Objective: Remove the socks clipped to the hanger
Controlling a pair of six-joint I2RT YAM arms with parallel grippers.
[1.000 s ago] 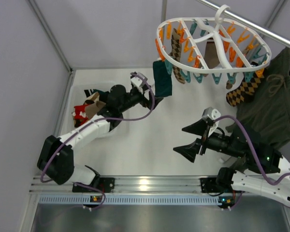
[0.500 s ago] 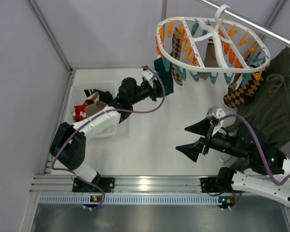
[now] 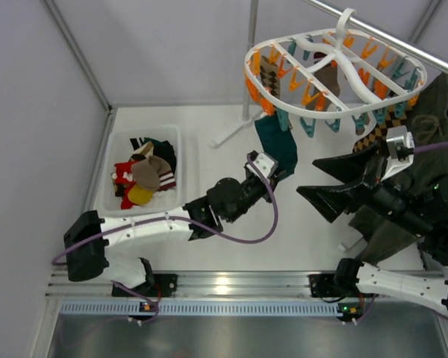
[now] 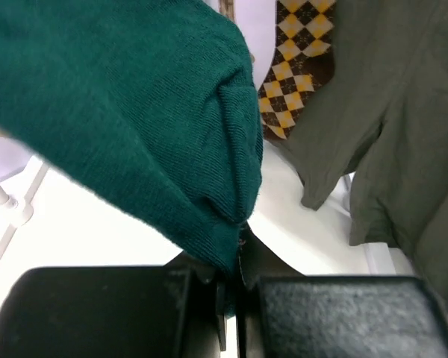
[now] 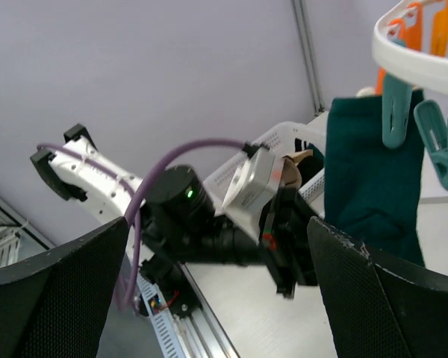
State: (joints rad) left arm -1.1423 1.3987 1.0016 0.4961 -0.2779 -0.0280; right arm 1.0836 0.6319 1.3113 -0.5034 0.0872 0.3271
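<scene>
The white oval hanger (image 3: 336, 74) hangs from a rail at the back right, with orange and teal clips (image 3: 310, 123) dangling under it. A dark teal sock (image 3: 278, 145) hangs from a clip at its near left rim (image 5: 411, 63). My left gripper (image 3: 280, 173) is shut on this sock's lower end (image 4: 134, 112), the fabric pinched between the jaws (image 4: 231, 298). Argyle socks (image 3: 375, 134) (image 4: 295, 67) hang further right. My right gripper (image 3: 337, 184) stands open and empty under the hanger's right half, facing the teal sock (image 5: 373, 171) and the left wrist (image 5: 284, 224).
A white bin (image 3: 113, 145) at the left holds several loose socks (image 3: 145, 175). A dark green garment (image 3: 433, 127) hangs at the right from the metal rail (image 3: 392, 37). A white stand pole (image 3: 250, 60) rises behind the hanger.
My left gripper closed on the teal sock and pulled it to the right and nearer. The hanger swung right. My right arm rose toward the hanger, still open.
</scene>
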